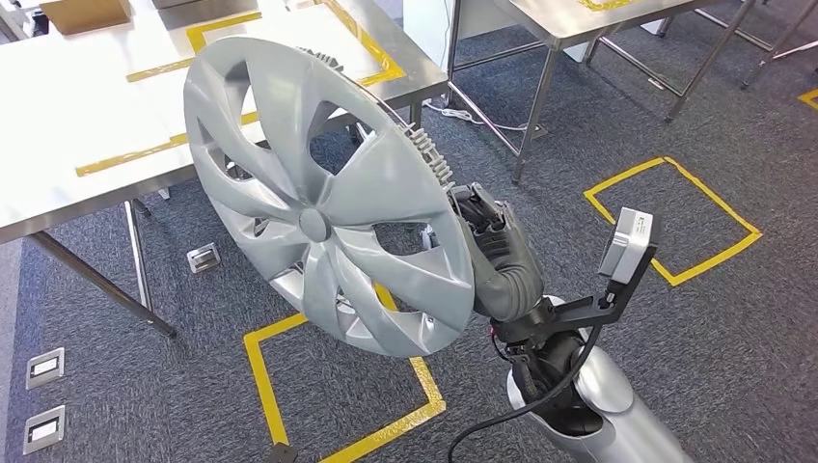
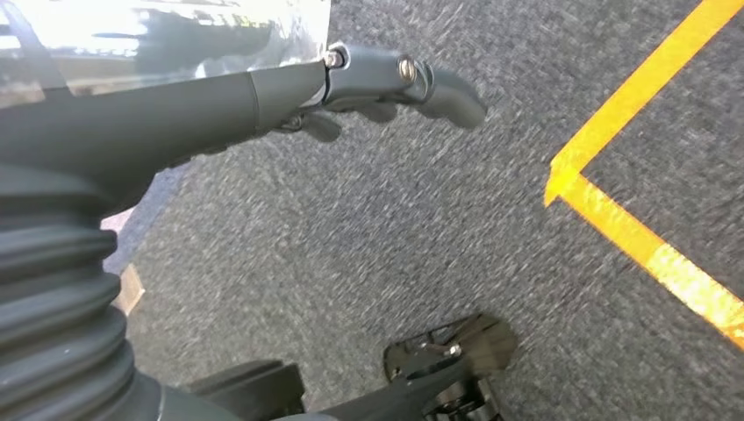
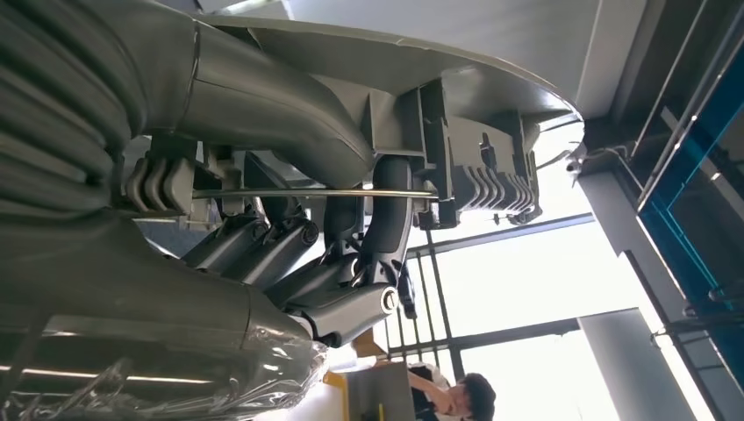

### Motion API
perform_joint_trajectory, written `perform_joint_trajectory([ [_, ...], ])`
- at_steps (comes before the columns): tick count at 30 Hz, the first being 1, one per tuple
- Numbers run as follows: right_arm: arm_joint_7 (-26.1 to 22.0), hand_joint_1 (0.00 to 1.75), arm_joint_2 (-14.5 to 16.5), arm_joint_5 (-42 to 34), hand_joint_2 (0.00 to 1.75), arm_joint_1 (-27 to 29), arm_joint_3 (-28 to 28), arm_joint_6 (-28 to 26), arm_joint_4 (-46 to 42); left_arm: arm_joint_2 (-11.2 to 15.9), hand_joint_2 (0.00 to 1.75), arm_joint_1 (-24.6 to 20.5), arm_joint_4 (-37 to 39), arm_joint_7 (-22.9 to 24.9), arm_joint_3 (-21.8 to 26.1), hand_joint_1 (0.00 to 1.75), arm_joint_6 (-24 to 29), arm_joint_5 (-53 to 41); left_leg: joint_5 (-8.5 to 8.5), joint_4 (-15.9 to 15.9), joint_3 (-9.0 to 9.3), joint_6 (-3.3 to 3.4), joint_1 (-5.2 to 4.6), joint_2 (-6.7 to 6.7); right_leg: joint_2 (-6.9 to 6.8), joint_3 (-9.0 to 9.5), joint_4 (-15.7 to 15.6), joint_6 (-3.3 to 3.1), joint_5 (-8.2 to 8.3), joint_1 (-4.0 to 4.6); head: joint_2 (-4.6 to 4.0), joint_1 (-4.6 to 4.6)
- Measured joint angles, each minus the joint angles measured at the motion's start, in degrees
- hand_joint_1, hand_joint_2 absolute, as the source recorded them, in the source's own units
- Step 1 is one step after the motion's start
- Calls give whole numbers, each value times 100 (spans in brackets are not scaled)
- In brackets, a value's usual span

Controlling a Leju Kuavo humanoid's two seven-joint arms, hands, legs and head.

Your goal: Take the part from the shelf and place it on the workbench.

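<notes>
Keep the right hand (image 1: 487, 231) clamped on the rim of the wheel cover (image 1: 318, 193), held tilted above the carpet beside the workbench (image 1: 68, 125), level it over the steel top, left hand (image 2: 377, 79) loose, empty.

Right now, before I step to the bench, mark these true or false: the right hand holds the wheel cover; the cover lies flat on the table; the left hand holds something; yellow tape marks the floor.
1. The right hand holds the wheel cover: true, it grips the rim.
2. The cover lies flat on the table: false, it is held tilted in the air, in front of the table.
3. The left hand holds something: false, it holds nothing, above carpet.
4. Yellow tape marks the floor: true.
</notes>
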Motion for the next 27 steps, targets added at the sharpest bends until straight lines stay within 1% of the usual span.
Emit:
perform_joint_trajectory([
  [1, 1, 175, 1, 0, 175, 0, -2, -1, 0, 0, 175, -1, 0, -1, 1, 0, 1, 0, -38, 49, -4, -27, 6, 10, -4, 40, -14, -49, -33, 0, 0, -11],
  [2, 1, 175, 3, 0, 175, -1, -2, -1, -1, 1, 175, -5, 0, -1, 1, 0, 2, 0, -100, 199, -64, -43, 8, 20, -12, 98, -38, -90, -67, -1, 0, -24],
  [3, -1, 175, 4, 0, 175, -3, -3, -1, -1, 1, 175, -7, 0, -1, 1, 0, 2, 0, -187, 469, -200, -46, 5, 31, -24, 170, -61, -125, -107, 1, 0, -40],
  [4, -1, 175, 5, 0, 175, -4, -2, -1, 0, 2, 175, -3, 1, -1, 1, 0, 3, 0, -285, 855, -414, -40, -2, 36, -35, 243, -75, -151, -157, 13, 0, -54],
  [5, -1, 175, 5, 0, 175, -1, -1, -1, 1, 2, 175, 9, 2, -1, 1, 0, 2, 0, -364, 1257, -676, -34, -9, 37, -44, 319, -83, -165, -216, 26, 0, -60],
  [6, -1, 175, 5, 0, 175, 6, 1, -1, 1, 2, 175, 25, 3, -1, 1, 0, 1, 0, -362, 1561, -918, -27, -14, 37, -48, 404, -86, -174, -284, 40, 0, -62],
  [7, -1, 175, 5, 0, 175, 12, 2, -1, 1, 2, 175, 40, 4, -1, 1, 0, 0, 0, -242, 1681, -1092, -17, -17, 37, -47, 501, -87, -177, -362, 53, 0, -62],
  [8, 0, 175, 5, 0, 175, 18, 2, -1, 1, 2, 175, 52, 4, -1, 1, 0, -1, 0, 2, 1574, -1165, 0, -20, 37, -45, 613, -89, -175, -446, 66, 0, -64],
  [9, 0, 175, 5, 0, 175, 20, 2, -1, 1, 2, 175, 58, 5, -1, 1, 0, -2, 0, 339, 1273, -1148, 29, -26, 37, -44, 736, -91, -168, -536, 76, 0, -68],
  [10, -1, 175, 6, 0, 175, 20, 2, -1, 3, 3, 175, 62, 8, -1, 1, 0, -3, 0, 612, 992, -1102, 66, -40, 42, -43, 843, -109, -154, -624, 76, 0, -65],
  [11, -1, 175, 8, 0, 175, 16, 4, -1, 6, 4, 175, 67, 13, -1, 1, 0, -3, 1, 813, 768, -1046, 106, -74, 50, -42, 928, -123, -125, -698, 77, 0, -63],
  [12, -4, 175, 9, 0, 175, 15, 6, -3, 9, 4, 175, 72, 18, -1, 0, 0, -4, 1, 880, 626, -989, 150, -110, 59, -38, 984, -146, -85, -750, 64, 0, -62],
  [14, -7, 175, 11, 0, 175, 14, 7, -11, 14, 4, 175, 77, 26, 7, -1, 0, -5, 3, 742, 499, -881, 222, -178, 75, -36, 1031, -183, 3, -777, 39, 0, -73],
  [15, -8, 175, 11, 0, 175, 19, 4, -16, 14, 4, 175, 68, 26, 10, -1, 0, -4, 3, 619, 367, -780, 255, -171, 72, -36, 1012, -145, 43, -749, 29, 1, -80],
  [16, -7, 175, 11, 0, 175, 19, 2, -19, 16, 8, 175, 58, 27, 14, 0, 0, -2, 3, 523, 248, -677, 276, -155, 64, -39, 926, 9, 74, -675, 30, 0, -71],
  [17, -8, 175, 10, 0, 175, 17, 0, -20, 21, 10, 175, 48, 29, 13, 1, 0, 1, 1, 440, 139, -564, 299, -129, 52, -35, 744, 284, 107, -590, 32, 1, -53],
  [18, -11, 175, 10, 0, 175, 15, -1, -21, 28, 12, 175, 45, 31, 13, 1, 0, 1, 0, 373, 64, -455, 315, -101, 38, -29, 474, 648, 137, -540, 28, 1, -28],
  [19, -14, 175, 9, 0, 175, 15, -1, -22, 39, 10, 175, 54, 33, 13, 1, 0, 0, 0, 318, 42, -368, 323, -89, 25, -23, 152, 1025, 164, -552, 20, 1, 1],
  [20, -16, 175, 9, 0, 175, 18, -1, -23, 50, 7, 175, 66, 34, 13, 1, 0, -3, 0, 247, 32, -277, 327, -78, 15, -20, -164, 1318, 191, -659, 10, 1, 18],
  [21, -17, 175, 7, 0, 175, 24, 0, -25, 61, 3, 175, 81, 35, 13, 1, 0, -5, -1, 165, 30, -175, 322, -67, 4, -20, -432, 1486, 213, -810, 2, 1, 38],
  [22, -16, 175, 5, 0, 175, 30, 1, -26, 72, 1, 175, 95, 36, 13, 1, 0, -5, -4, 80, 30, -59, 315, -55, -9, -20, -627, 1518, 227, -948, -2, 1, 50],
  [23, -15, 175, 4, 0, 175, 33, 1, -27, 80, -2, 175, 102, 37, 13, 1, 0, -6, -8, -19, 30, 76, 301, -38, -24, -21, -743, 1395, 228, -990, -2, 0, 61],
  [24, -16, 175, 3, 0, 175, 36, 1, -27, 85, -5, 175, 106, 37, 13, 1, 0, -7, -11, -124, 30, 218, 282, -21, -39, -21, -795, 1150, 217, -871, 4, 0, 71],
  [25, -16, 175, 2, 0, 175, 37, 2, -27, 90, -10, 175, 111, 38, 14, 1, 0, -9, -13, -235, 28, 341, 256, -6, -50, -23, -808, 804, 192, -511, 16, 0, 82],
  [26, -19, 175, 0, 0, 175, 41, 2, -27, 98, -20, 175, 115, 39, 14, 1, 0, -10, -14, -345, 37, 467, 222, 5, -60, -19, -815, 494, 157, -50, 33, 0, 90],
  [27, -17, 175, -1, 0, 175, 44, 7, -27, 109, -29, 175, 119, 40, 15, 1, 0, -12, -13, -431, 29, 537, 182, 12, -69, -12, -810, 278, 116, 340, 54, 0, 100],
])
